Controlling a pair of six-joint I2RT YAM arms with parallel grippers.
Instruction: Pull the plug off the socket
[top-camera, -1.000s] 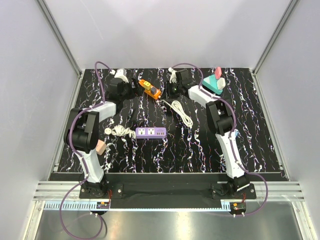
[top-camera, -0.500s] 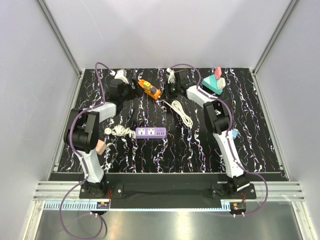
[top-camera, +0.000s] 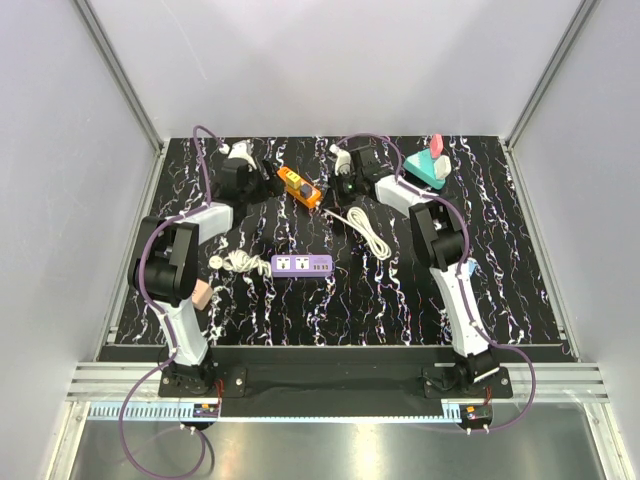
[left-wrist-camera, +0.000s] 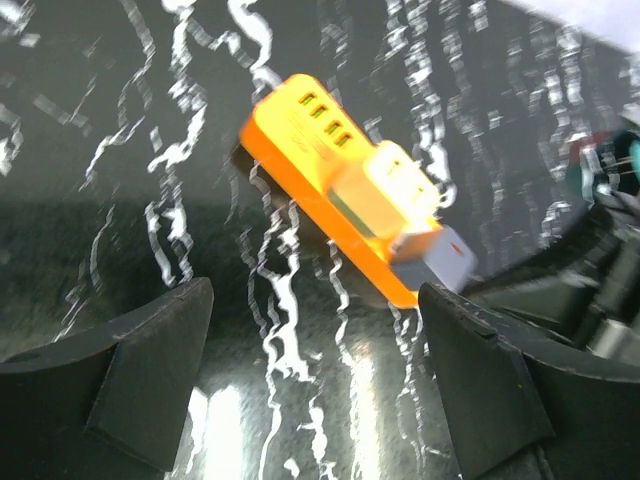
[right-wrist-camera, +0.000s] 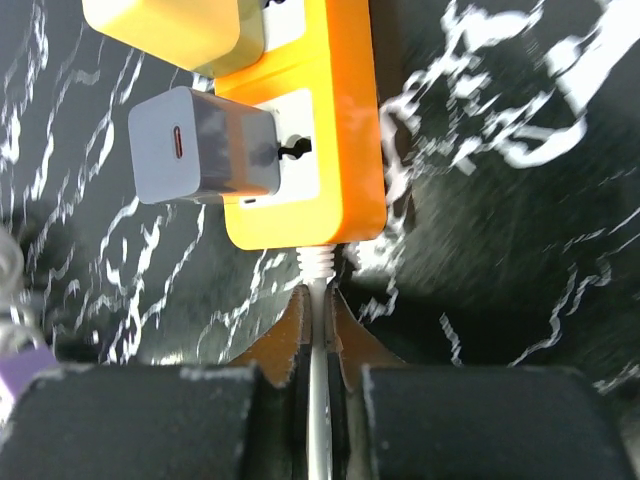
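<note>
The orange power strip (top-camera: 300, 187) lies at the back middle of the black marbled table. A yellow plug (left-wrist-camera: 405, 185) and a grey plug (left-wrist-camera: 435, 260) sit in its sockets. They also show in the right wrist view, the grey plug (right-wrist-camera: 205, 145) beside the yellow plug (right-wrist-camera: 170, 25) on the strip (right-wrist-camera: 320, 130). My left gripper (left-wrist-camera: 315, 380) is open and empty, just left of the strip (left-wrist-camera: 330, 210), seen from above (top-camera: 258, 172). My right gripper (right-wrist-camera: 318, 310) is shut on the strip's white cable (right-wrist-camera: 318, 400) right at its strain relief, at the strip's right end (top-camera: 340, 185).
A purple power strip (top-camera: 301, 265) with its white cord and plug (top-camera: 232, 262) lies in the middle of the table. The orange strip's white cable (top-camera: 368, 228) loops to the right of the two strips. A teal and pink object (top-camera: 430, 165) stands at the back right.
My left gripper has barely moved and is still just left of the orange strip. My right gripper has shifted slightly toward the front with the cable, and the strip has slid slightly.
</note>
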